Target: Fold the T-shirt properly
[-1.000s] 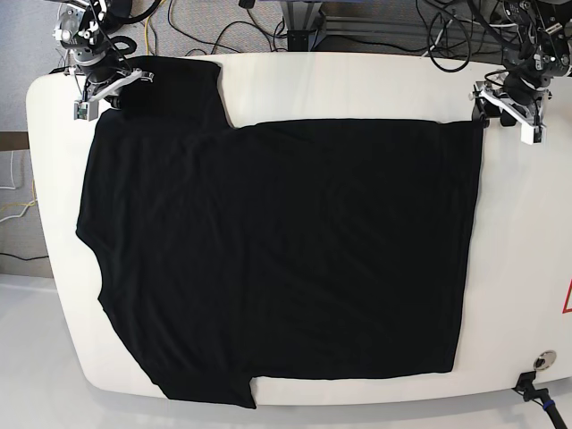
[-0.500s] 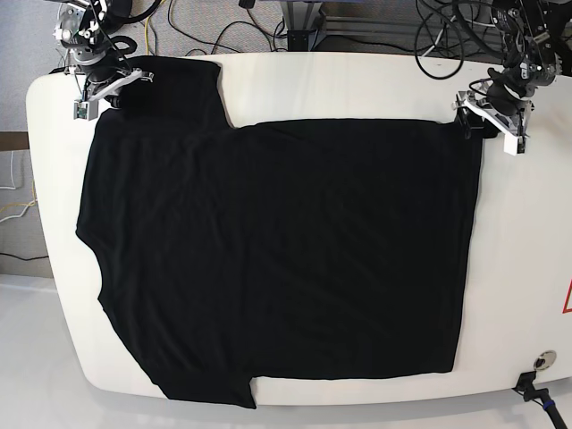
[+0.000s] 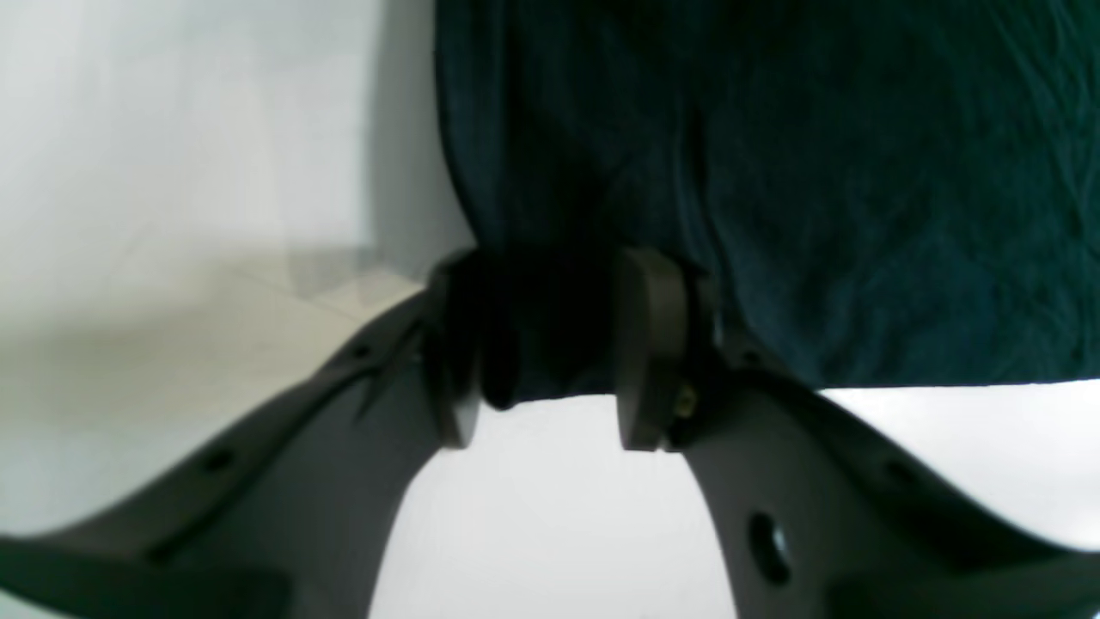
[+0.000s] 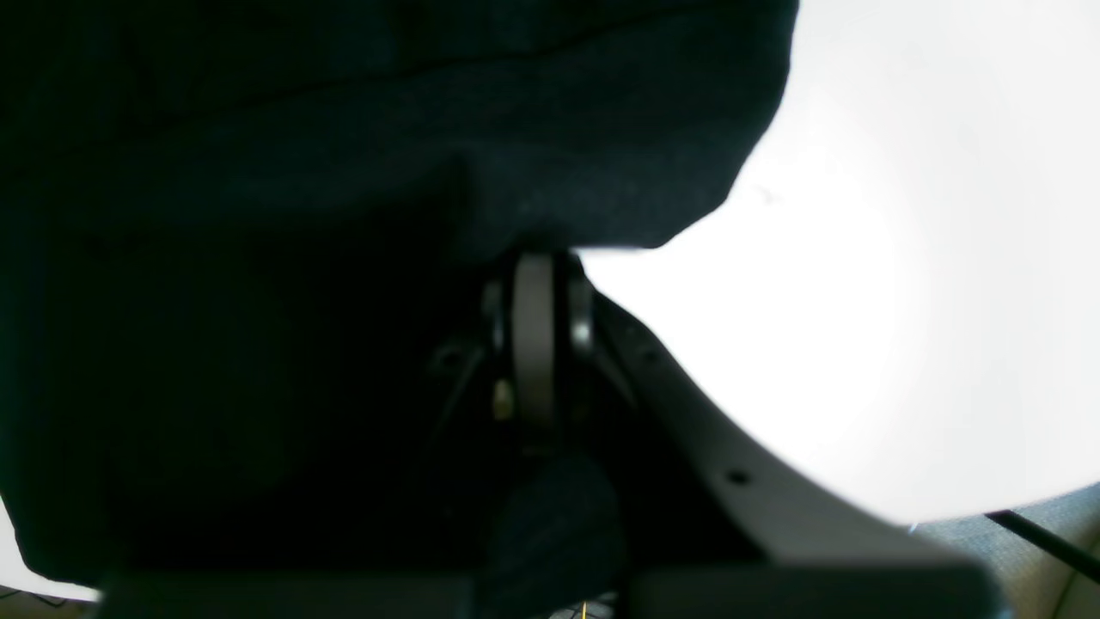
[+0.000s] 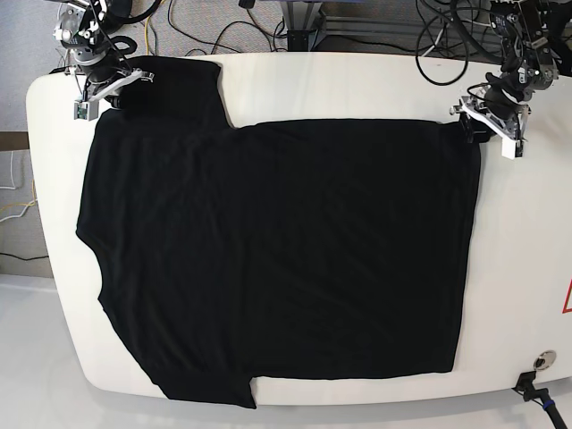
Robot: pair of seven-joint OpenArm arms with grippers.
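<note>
The left fingers (image 3: 554, 352) stand parted astride the T-shirt's (image 5: 286, 250) near corner, the closer arm for that grasp; they probably need only lower and close. The right fingers (image 4: 541, 344) look clenched on cloth at the opposite near side. Beyond both, the shirt spreads away across the worktop (image 5: 518, 268)

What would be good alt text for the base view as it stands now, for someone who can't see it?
A large black T-shirt covers much of a white table. The left tool is at its upper right corner and the right tool at its upper left.
</note>
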